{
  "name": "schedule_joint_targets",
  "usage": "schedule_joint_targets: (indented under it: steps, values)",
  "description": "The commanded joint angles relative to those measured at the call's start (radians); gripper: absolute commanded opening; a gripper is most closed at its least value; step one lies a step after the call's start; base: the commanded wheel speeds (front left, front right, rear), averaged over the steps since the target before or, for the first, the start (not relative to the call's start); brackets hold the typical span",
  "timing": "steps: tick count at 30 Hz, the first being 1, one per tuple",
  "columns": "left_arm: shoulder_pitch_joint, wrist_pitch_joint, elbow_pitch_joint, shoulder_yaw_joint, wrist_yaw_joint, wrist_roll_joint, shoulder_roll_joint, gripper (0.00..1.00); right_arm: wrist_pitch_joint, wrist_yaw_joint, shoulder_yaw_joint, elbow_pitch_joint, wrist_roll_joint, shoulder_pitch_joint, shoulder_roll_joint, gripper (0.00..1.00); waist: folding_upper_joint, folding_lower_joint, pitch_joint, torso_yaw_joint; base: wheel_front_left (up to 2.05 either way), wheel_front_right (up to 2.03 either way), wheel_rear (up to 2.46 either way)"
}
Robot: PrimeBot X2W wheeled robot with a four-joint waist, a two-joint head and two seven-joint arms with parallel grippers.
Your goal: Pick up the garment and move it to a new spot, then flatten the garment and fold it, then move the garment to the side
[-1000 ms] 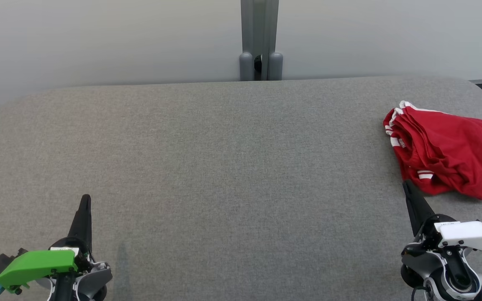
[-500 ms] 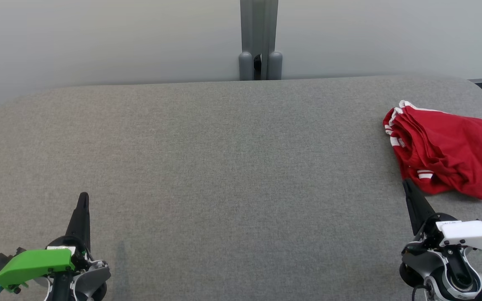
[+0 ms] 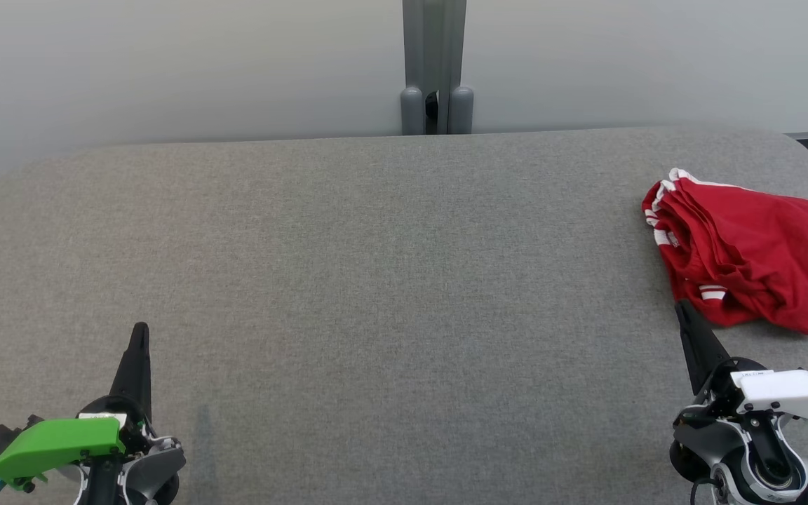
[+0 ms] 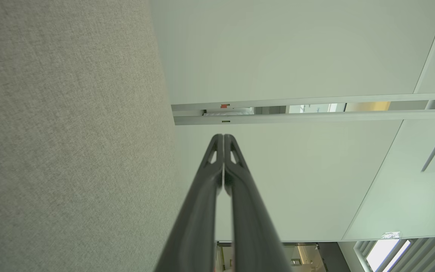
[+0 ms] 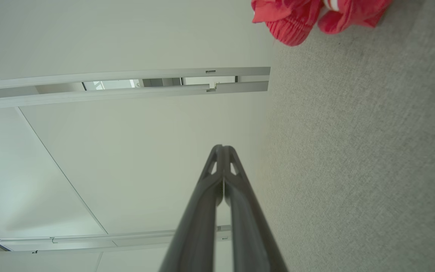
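The left gripper [image 3: 141,333] is sitting at the near left over the table [image 3: 390,266], fingers pressed together on nothing. The right gripper [image 3: 682,308] is sitting at the near right, likewise clenched and empty, its tip just short of the garment [image 3: 748,252]. The red garment is lying at the table's right edge in loose, creased layers with white trim showing. This is fitting either a rumpled piece waiting to be lifted or a roughly folded one already set aside. Either way, any handling is calling for care, because those slack layers look likely to slide apart.
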Motion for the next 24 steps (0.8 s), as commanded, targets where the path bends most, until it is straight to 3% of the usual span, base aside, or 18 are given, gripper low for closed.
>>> schedule_joint_targets:
  steps: [1, 24]
  values:
    - [-0.011, 0.005, -0.002, 0.003, -0.006, -0.003, 0.000, 0.00, 0.002, 0.000, -0.002, -0.005, 0.006, -0.006, -0.005, 0.00, 0.0000, 0.0000, 0.000, 0.000, 0.00, 0.00, 0.00]
    - [-0.011, 0.004, -0.002, 0.002, -0.006, -0.003, 0.000, 0.00, 0.002, 0.000, -0.002, -0.005, 0.006, -0.006, -0.005, 0.00, 0.0000, 0.0000, 0.000, 0.000, 0.00, 0.00, 0.00]
